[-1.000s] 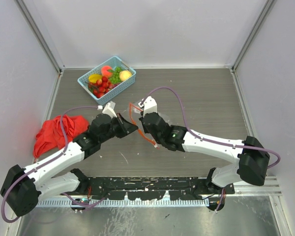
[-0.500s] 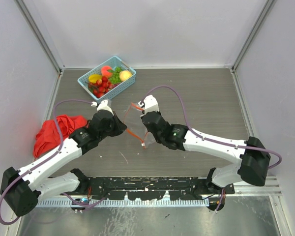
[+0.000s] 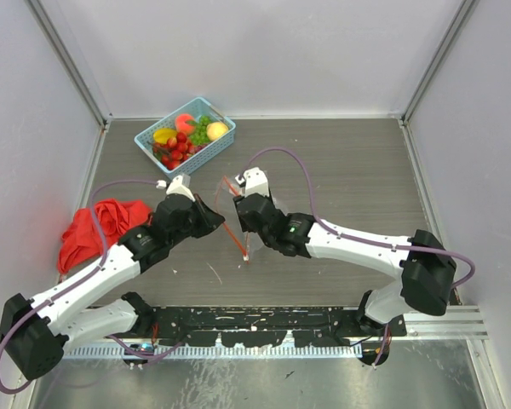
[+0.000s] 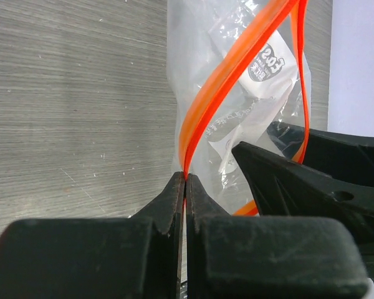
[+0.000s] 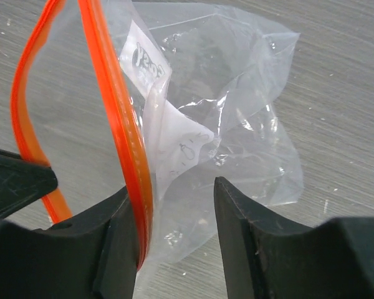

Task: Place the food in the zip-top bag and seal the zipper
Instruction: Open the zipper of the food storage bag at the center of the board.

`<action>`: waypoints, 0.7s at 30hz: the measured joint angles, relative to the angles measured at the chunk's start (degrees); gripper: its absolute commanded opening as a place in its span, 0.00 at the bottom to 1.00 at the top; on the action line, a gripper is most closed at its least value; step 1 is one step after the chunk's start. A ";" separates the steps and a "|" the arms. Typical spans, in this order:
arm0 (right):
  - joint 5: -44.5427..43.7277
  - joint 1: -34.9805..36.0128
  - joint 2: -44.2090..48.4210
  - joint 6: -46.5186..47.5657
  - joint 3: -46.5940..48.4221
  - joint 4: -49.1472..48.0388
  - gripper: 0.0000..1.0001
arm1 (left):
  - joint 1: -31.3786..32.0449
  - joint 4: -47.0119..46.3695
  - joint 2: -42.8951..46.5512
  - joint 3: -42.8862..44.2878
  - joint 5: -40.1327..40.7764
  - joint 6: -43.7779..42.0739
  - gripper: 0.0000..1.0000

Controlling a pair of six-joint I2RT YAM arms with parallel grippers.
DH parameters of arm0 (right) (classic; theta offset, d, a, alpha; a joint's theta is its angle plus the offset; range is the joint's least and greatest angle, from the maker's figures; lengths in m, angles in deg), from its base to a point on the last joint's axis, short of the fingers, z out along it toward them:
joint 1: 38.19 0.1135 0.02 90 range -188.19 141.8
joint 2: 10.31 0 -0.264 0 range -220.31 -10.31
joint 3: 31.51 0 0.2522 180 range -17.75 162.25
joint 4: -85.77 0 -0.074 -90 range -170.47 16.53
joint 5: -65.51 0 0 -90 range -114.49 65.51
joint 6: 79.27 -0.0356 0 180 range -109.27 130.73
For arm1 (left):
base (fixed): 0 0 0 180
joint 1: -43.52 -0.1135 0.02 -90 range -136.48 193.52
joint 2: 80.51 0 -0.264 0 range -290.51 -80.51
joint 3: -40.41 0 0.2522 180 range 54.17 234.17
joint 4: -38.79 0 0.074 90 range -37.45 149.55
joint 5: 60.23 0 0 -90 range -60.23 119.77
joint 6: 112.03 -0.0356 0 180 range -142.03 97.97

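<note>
The clear zip-top bag [image 3: 232, 204] hangs between my two grippers over the table's middle. My left gripper [image 3: 217, 223] [image 4: 186, 180] is shut on the orange zipper [image 4: 202, 112] [image 3: 236, 239], pinching the strip at its fingertips. My right gripper [image 3: 238, 217] [image 5: 172, 190] stands open around the bag [image 5: 237, 124]. The zipper [image 5: 134, 180] rests against its left finger and clear film lies in the gap. The bag's mouth gapes as an orange loop. The food [image 3: 186, 136], toy fruits, lies in the basket at the back left.
The light-blue mesh basket [image 3: 206, 157] sits near the back wall, left of centre. A crumpled red cloth [image 3: 94, 230] lies at the left edge beside my left arm. Grey walls close in the table on three sides.
My right gripper has opened and let go of the zipper strip it was pinching. The bag has shifted a little to the left with the left gripper and now hangs from it.
</note>
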 measured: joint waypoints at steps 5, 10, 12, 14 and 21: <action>2.60 0.00 -0.15 -3.39 0.00 -0.44 0.57 | 0.00 -1.62 0.11 -1.64 -0.37 1.75 0.00; 3.13 0.00 -1.73 -5.40 -0.20 -1.31 0.54 | 0.00 -2.19 0.44 -1.86 -0.37 2.60 0.00; 2.67 0.00 -2.47 -5.60 -0.42 -1.07 0.52 | 0.00 -2.16 0.81 -1.88 -0.33 2.67 0.00; 1.92 0.00 -2.62 -5.60 -0.72 -0.52 0.49 | 0.00 -2.12 1.49 -2.03 -0.28 2.64 0.00; -4.59 0.00 -2.60 -3.93 -0.79 2.21 0.25 | 0.00 -1.64 2.99 -2.43 1.07 1.62 0.00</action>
